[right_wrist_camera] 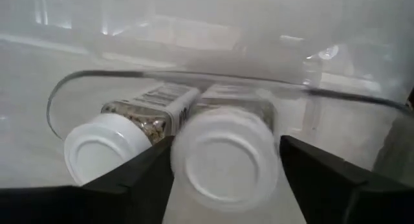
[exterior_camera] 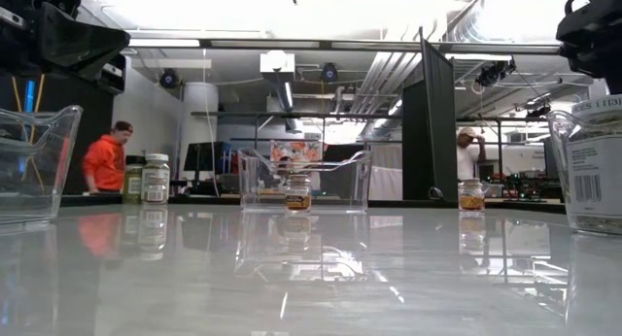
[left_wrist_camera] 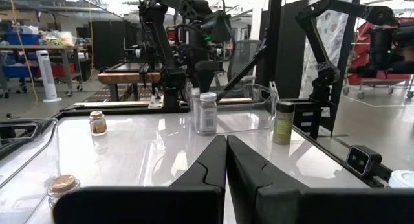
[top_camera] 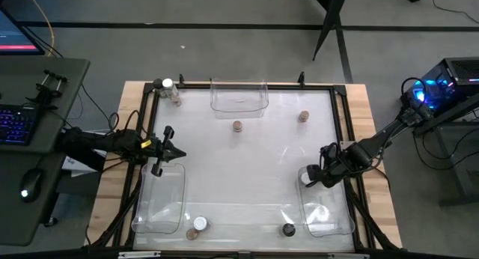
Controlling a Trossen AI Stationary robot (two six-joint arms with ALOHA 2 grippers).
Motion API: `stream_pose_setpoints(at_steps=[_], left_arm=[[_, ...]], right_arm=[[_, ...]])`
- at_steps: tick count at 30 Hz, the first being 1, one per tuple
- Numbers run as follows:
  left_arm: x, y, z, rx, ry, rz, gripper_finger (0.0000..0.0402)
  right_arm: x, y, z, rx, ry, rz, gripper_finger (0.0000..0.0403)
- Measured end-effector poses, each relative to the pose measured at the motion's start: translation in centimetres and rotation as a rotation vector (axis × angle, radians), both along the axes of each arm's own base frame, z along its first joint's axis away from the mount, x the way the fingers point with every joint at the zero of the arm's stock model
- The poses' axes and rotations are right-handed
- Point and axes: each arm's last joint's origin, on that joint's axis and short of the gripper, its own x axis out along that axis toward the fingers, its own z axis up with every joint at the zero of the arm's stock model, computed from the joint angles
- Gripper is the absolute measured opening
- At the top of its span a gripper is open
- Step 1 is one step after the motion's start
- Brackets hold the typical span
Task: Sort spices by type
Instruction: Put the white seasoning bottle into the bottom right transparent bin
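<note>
Right gripper (right_wrist_camera: 226, 160): your jaws stand spread around the white-lidded clear round spice jar (right_wrist_camera: 225, 160) inside the right clear plastic bin (top_camera: 329, 227).
Handling: judged light, rigid, smooth; take the body.
Left gripper (left_wrist_camera: 226, 160): jaws pressed together, waiting left.

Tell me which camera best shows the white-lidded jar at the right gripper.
Right wrist view: the white-lidded jar fills the frame between the open right gripper, beside a second jar in the clear bin. The high view shows only a white speck; low view, a labelled side; left wrist, a distant jar.

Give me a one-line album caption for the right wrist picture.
Right gripper with open dark fingers around a white-lidded spice jar, beside another white-lidded jar inside a clear plastic bin.
</note>
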Motion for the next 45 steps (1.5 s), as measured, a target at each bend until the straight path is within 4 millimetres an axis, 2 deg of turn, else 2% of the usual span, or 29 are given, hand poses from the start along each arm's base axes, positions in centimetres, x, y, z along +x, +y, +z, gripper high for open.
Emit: stream_pose_setpoints(at_steps=[10, 22, 26, 28, 31, 32, 37, 41, 45], left_arm=[[0.0, 0.0, 0.0, 0.0, 0.0, 0.0, 0.0], [0.0, 0.0, 0.0, 0.0, 0.0, 0.0, 0.0], [0.0, 0.0, 0.0, 0.0, 0.0, 0.0, 0.0], [0.0, 0.0, 0.0, 0.0, 0.0, 0.0, 0.0], [0.0, 0.0, 0.0, 0.0, 0.0, 0.0, 0.0], [0.0, 0.0, 0.0, 0.0, 0.0, 0.0, 0.0], [0.0, 0.0, 0.0, 0.0, 0.0, 0.0, 0.0], [0.0, 0.0, 0.0, 0.0, -0.001, 0.0, 0.0], [0.0, 0.0, 0.0, 0.0, 0.0, 0.0, 0.0]], right_arm=[[0.0, 0.0, 0.3, -0.01, 0.002, 0.052, 0.0277], [-0.9, -0.7, 5.6, -0.103, 0.055, 0.144, 0.0254], [-0.7, -0.4, 5.4, -0.065, 0.075, 0.186, 0.02], [-0.6, -0.2, 4.6, -0.054, 0.13, 0.192, 0.0146], [-0.3, 0.1, 3.3, -0.062, 0.2, 0.186, 0.0044], [-0.3, 0.1, 2.9, -0.062, 0.22, 0.179, 0.0022], [-0.1, 0.3, 2.1, -0.07, 0.269, 0.14, 0.0023], [0.4, 0.6, 1.7, -0.077, 0.257, 0.146, 0.0003], [0.9, 0.9, 1.5, -0.084, 0.238, 0.151, 0.0007]])
